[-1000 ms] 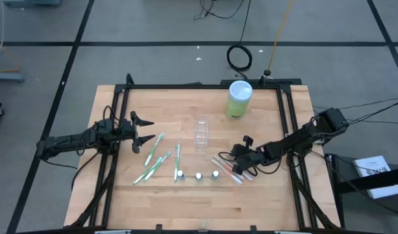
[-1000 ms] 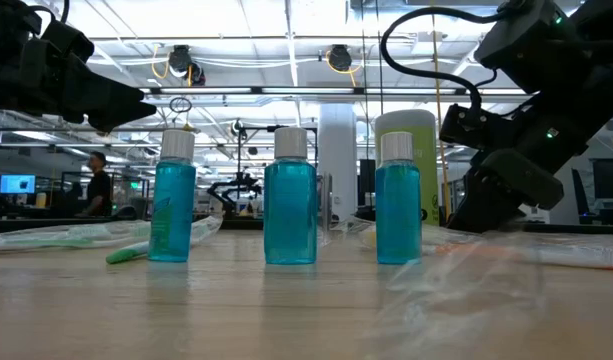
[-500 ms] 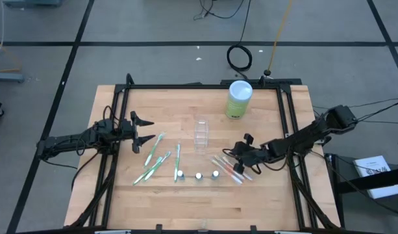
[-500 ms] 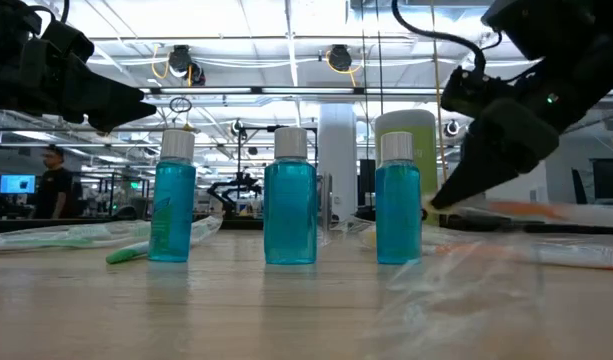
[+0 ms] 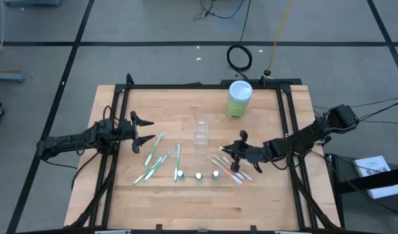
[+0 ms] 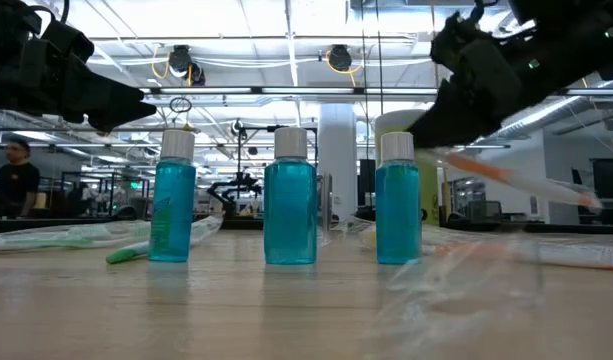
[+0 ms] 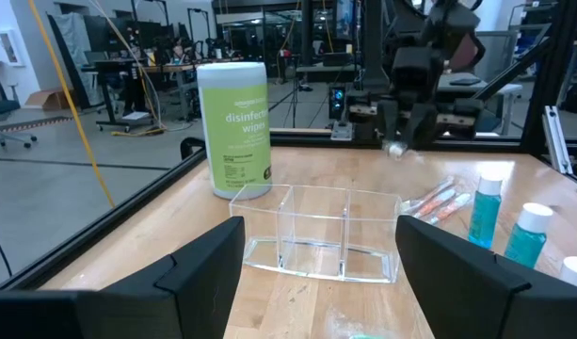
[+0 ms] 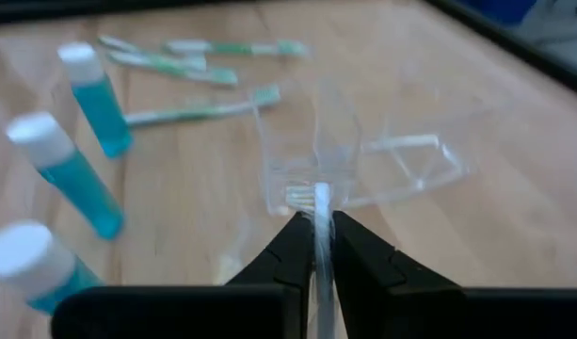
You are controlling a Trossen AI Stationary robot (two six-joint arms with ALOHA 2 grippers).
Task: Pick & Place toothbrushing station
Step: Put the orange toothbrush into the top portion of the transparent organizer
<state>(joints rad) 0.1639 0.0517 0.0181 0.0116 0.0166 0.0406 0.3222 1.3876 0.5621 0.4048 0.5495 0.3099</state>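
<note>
Table [image 5: 263, 201]: light wooden top inside a black frame, seen from above; all items below rest on or hang over it.
Left arm [image 5: 69, 143]: reaches in over the table's left edge and waits there.
Right arm [image 5: 302, 138]: reaches in from the right edge toward the table's middle.
Wipes canister [image 5: 238, 99]: lime-green with a white lid, upright near the far edge, behind the organizer.
Clear organizer [image 5: 201, 135]: see-through divided tray at the table's middle; in the right wrist view [image 8: 363, 155] it lies just ahead of the held brush.
Left gripper [image 5: 147, 129]: fingers spread, holding nothing, just left of the green-white toothbrushes.
Right gripper [image 5: 234, 149]: fingers pressed together on an orange-white toothbrush [image 6: 521, 180], raised off the table, tilted in the low view; its white end shows between the fingers in the wrist view [image 8: 319, 212].
Green-white toothbrushes [image 5: 158, 159]: several lying loose, left of the organizer.
Orange-white toothbrushes [image 5: 230, 170]: remaining ones lying in wrappers on the table, below the right gripper.
Blue bottles [image 5: 198, 175]: three small white-capped bottles of blue liquid, upright in a row near the front edge [image 6: 290, 196].
</note>
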